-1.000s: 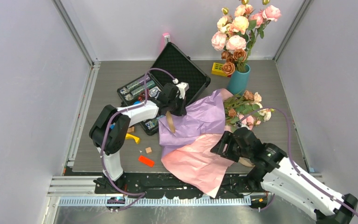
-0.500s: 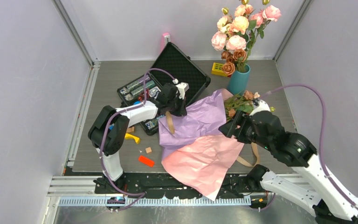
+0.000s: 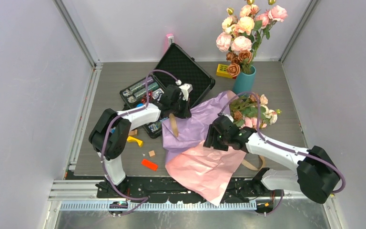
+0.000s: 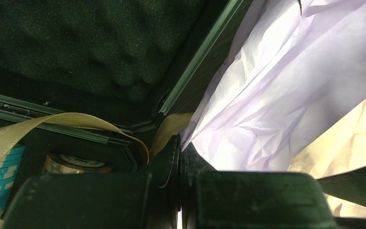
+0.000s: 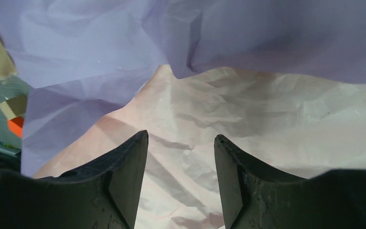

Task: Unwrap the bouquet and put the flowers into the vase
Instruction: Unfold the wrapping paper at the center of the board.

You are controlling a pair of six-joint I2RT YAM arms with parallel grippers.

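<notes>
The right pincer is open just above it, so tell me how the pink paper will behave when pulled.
Probably floppy: the pink paper is creased all over and droops past the table edge. Likely very light, being one thin sheet, so it should follow the open right pincer easily. It may drag along the lilac paper overlapping it.

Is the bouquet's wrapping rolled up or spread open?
Spread open: the lilac paper and pink paper lie unrolled, with the flowers bared at one end.
</notes>
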